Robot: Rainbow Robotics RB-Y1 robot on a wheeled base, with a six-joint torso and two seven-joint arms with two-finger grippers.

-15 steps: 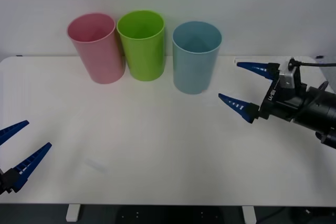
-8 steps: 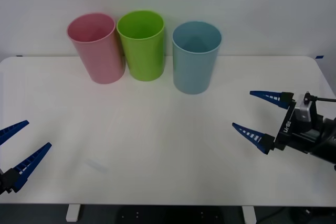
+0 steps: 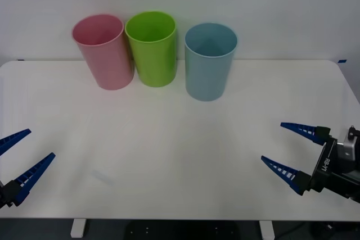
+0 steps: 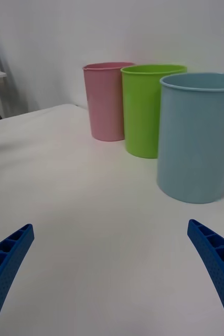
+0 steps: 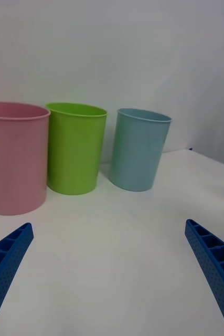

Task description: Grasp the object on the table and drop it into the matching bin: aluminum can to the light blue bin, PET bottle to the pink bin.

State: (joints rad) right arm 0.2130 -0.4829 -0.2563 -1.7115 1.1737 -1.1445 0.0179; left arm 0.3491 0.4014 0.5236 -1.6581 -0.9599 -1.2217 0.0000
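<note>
At the far edge of the wide, plain white rectangular table (image 3: 169,155) with rounded corners stand three tall, round plastic cup-shaped bins that taper towards their bases, all upright with their open mouths up. The pale blue bin (image 3: 210,60) is the rightmost and sits a little nearer than the others, apart from its neighbour; its inside, as far as the front view looks into it, is in shadow and what it holds cannot be told. The pink bin (image 3: 103,50) is the leftmost, and between the two, just beside the pink one, stands a lime green bin (image 3: 151,47). In the right wrist view the blue bin (image 4: 198,136) looms closest, with the green (image 4: 147,108) and pink (image 4: 107,100) bins ranged farther off to the left; in the left wrist view the pink bin (image 5: 12,156) is closest, then the green (image 5: 74,147) and the blue (image 5: 138,148). The right gripper (image 3: 291,150) hovers low over the near right part of the table, well apart from the bins, its ribbed blue fingers (image 4: 216,262) spread wide and holding nothing. The left gripper (image 3: 25,155) hangs at the near left edge of the table, its blue fingers (image 5: 211,268) likewise spread wide and empty.
</note>
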